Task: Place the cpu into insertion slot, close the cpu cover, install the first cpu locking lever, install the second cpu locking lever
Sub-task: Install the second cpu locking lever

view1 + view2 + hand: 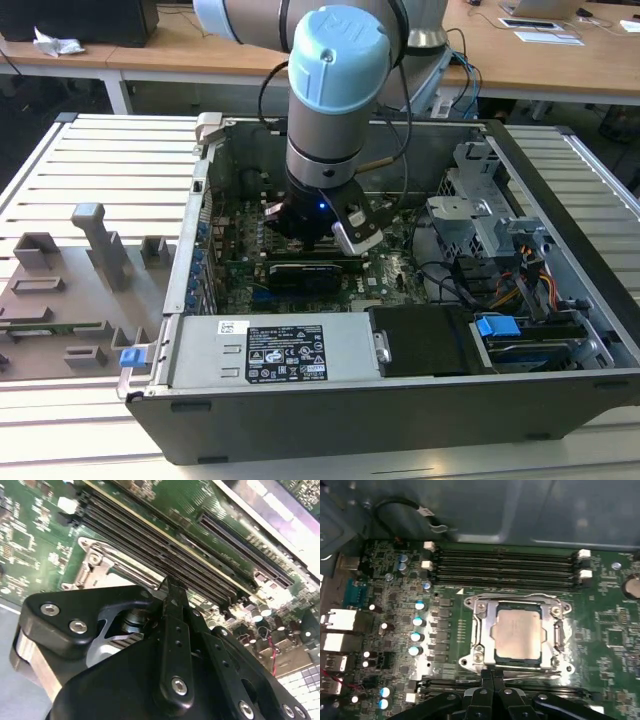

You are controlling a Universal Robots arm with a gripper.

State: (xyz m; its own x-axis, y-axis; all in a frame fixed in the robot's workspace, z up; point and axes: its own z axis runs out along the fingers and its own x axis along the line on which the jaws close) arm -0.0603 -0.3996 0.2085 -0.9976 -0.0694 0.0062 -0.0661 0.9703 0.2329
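End effector [491, 677] fingers pressed together, nothing pinched between them, tips down at the near edge of the socket in the first wrist view. Same end effector [172, 592] in the second wrist view, black fingers closed into one narrow tip over the metal socket frame, just beside the long black memory slots [165, 545]. In the exterior view, end effector [318, 238] lowered inside the open computer case [400, 410], under the arm's blue-capped wrist [335, 55], above the green motherboard [240, 245].

Cpu [516, 634] seated flat in the insertion slot [492, 652], silvery-grey top facing up. Cpu cover [489, 622] lying down flat around the cpu, chip showing through its window. Thin metal lever [530, 676] lying along the socket edge nearest the fingertips; cannot tell if latched. Four memory slots [505, 567] just beyond the far side of the socket. Row of silver-topped capacitors [416, 630] near one side of the socket.

Case resting on a slatted tabletop [110, 165]; grey fixture blocks [70, 285] on it toward the exterior view's left.
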